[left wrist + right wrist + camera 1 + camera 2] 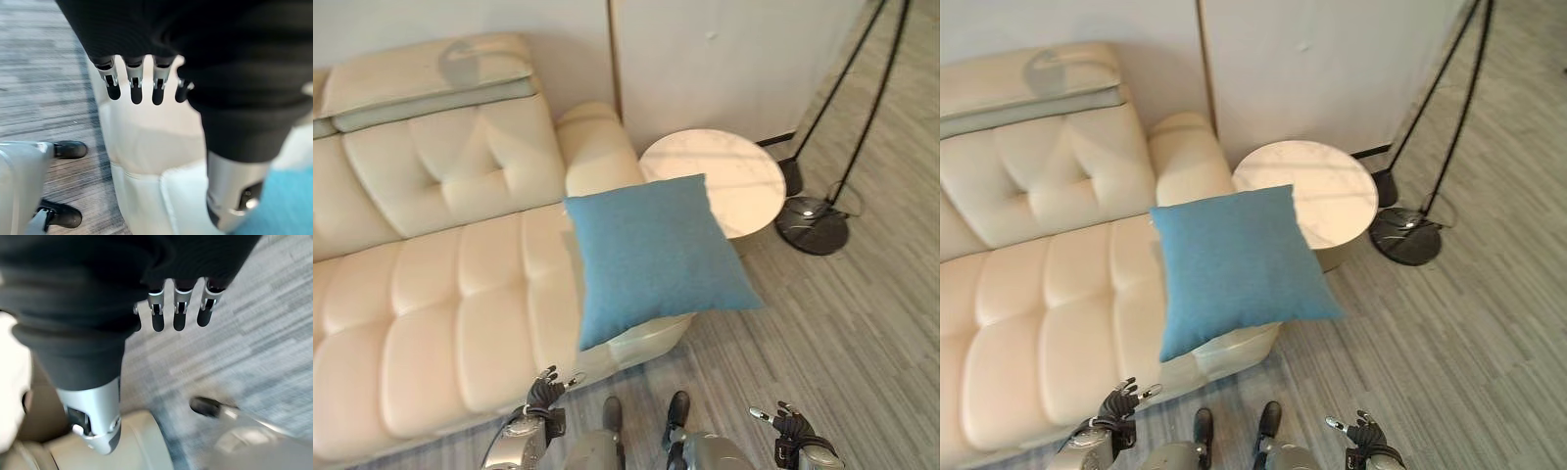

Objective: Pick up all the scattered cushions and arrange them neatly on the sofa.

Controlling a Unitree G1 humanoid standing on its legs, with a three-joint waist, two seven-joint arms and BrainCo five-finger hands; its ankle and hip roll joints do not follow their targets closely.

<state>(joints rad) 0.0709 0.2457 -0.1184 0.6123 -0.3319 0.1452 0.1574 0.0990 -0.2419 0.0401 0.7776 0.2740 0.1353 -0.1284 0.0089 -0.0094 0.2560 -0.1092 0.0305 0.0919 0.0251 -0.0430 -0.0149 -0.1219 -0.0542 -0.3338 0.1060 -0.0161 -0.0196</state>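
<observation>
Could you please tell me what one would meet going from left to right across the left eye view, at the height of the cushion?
Cream tufted leather sofa → square blue fabric cushion → round pale marble-topped side table → round black floor-lamp base.

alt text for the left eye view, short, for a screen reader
A blue cushion lies at the right end of a cream sofa, overhanging the seat's edge toward a round side table. Both robot hands, left hand and right hand, are low at the bottom edge, open and holding nothing. A black floor lamp base stands on the grey floor.
</observation>
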